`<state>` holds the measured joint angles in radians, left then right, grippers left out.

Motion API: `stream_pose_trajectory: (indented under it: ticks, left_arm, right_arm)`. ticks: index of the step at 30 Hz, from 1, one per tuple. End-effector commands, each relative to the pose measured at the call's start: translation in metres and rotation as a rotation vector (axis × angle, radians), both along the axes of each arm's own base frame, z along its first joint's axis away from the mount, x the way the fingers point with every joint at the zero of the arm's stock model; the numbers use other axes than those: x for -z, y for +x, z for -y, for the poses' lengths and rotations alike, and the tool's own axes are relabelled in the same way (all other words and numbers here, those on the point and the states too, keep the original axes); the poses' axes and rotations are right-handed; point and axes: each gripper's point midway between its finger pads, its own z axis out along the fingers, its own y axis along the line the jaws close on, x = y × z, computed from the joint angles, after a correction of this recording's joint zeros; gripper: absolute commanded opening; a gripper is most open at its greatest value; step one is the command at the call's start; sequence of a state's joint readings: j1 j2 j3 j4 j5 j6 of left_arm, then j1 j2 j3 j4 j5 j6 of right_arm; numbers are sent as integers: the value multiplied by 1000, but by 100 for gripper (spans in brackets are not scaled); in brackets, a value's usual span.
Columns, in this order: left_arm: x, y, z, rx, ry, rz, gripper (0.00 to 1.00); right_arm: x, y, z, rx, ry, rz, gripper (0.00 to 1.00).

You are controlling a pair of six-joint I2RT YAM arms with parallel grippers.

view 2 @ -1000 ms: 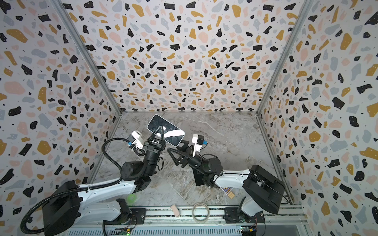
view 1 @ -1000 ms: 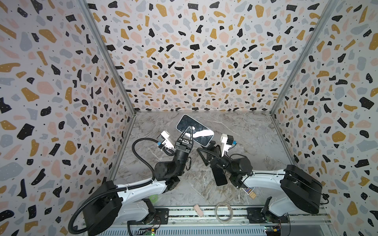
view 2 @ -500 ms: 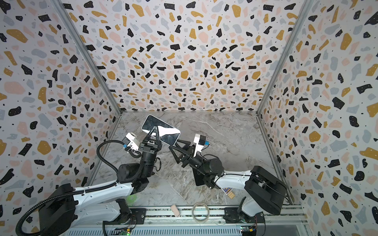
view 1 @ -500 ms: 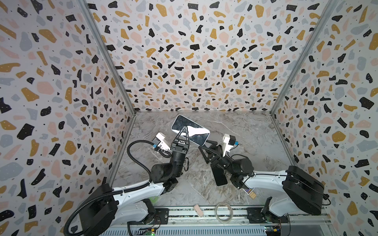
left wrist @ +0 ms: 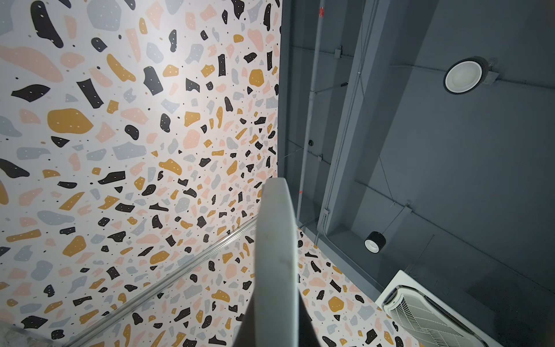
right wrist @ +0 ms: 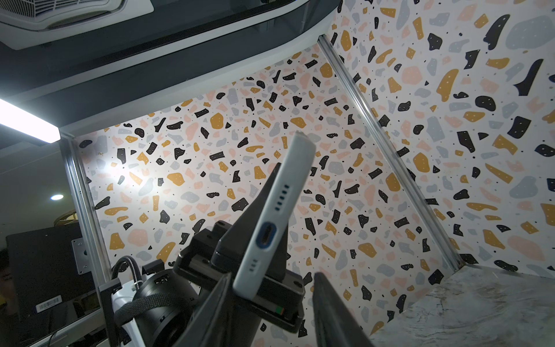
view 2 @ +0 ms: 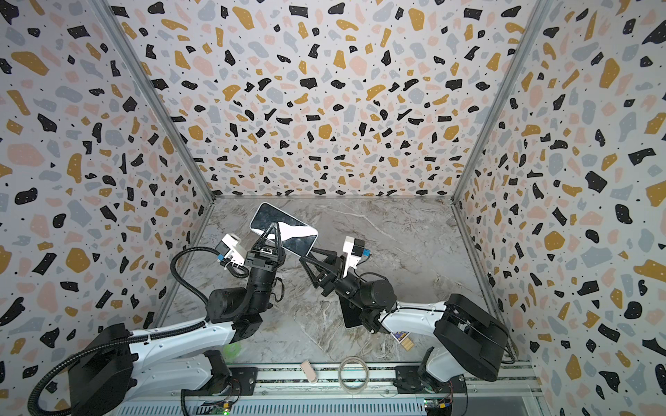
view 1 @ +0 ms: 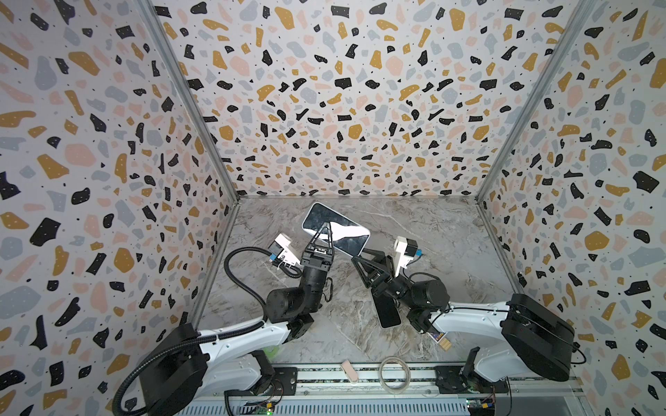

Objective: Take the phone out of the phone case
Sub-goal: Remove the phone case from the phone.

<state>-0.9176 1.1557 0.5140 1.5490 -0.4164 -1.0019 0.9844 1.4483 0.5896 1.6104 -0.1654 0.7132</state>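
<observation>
Terrazzo walls (view 1: 324,108), marble tabletop (view 1: 443,230): phone (view 1: 337,230) in its phone case (left wrist: 274,255), held up off the surface, not yet parted.
Sits pinched front and back in the shut jaws of the left gripper (view 1: 326,225), well above the marble, and points its port end at the right gripper (view 1: 356,256). Straddled there by open jaws, one finger (right wrist: 214,312) at the end corner, the other clear of it. Reads as the second-grip step, with no gap between case and phone to be seen. Next probably calls for closing on the case lip alone at that corner, then peeling away from the left gripper against its firm clamp. Beneath the right gripper's wrist, flat on the marble: a dark slab (view 1: 387,311), untouched.
</observation>
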Motion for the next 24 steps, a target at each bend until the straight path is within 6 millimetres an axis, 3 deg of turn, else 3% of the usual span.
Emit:
stream_pose_trajectory:
  ticks: [1,7,10,13,24]
  left_arm:
    - [-26,-18,-14,16,-79,95,0]
    - [-24,-16,-9,31,-78,95,0]
    - [-24,-16,-8,36,-79,92,0]
    - [-25,-15,-7,42,-87,92,0]
    - [-39,-7,13,127,-49,28,0]
  right_arm:
    - [-55,-28,46,1,244,163,42]
    - [-55,-28,44,-4,238,172,29]
    - [-58,-29,45,-3,242,181,10]
    - [-57,-30,45,-1,237,190,2]
    - [-48,-42,31,-15,111,276,0]
